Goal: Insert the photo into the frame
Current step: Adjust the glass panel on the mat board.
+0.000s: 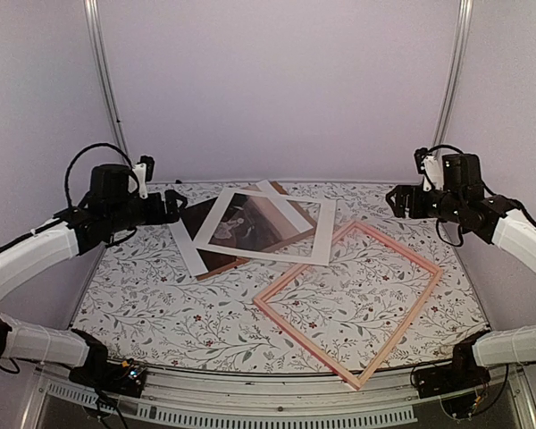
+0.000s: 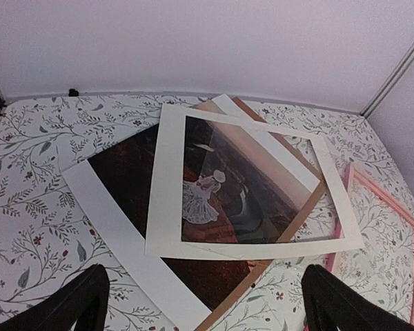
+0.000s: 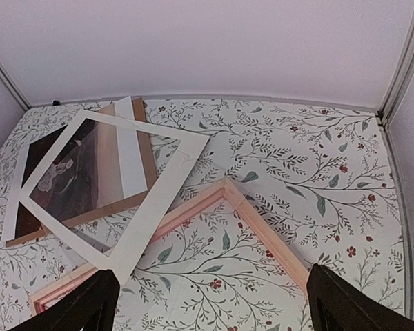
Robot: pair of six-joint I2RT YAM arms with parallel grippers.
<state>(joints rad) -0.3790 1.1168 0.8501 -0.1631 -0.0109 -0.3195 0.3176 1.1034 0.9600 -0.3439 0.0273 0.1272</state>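
The photo (image 1: 237,223), a dark brown-maroon print with a pale figure, lies at the back left of the table. A white mat board (image 1: 322,239) lies askew on top of it. The photo shows through the mat's cutout in the left wrist view (image 2: 210,196) and the right wrist view (image 3: 62,176). The pink frame (image 1: 397,248) lies flat and empty at the right, its far-left rail under the mat's corner. My left gripper (image 1: 171,206) hovers open and empty left of the photo. My right gripper (image 1: 397,201) hovers open and empty behind the frame.
A brown backing board (image 2: 293,224) and a white sheet (image 2: 117,231) lie under the photo. The table has a floral cloth (image 1: 152,295). White walls close in the back and sides. The frame's rail also shows in the left wrist view (image 2: 386,196) and the right wrist view (image 3: 269,231).
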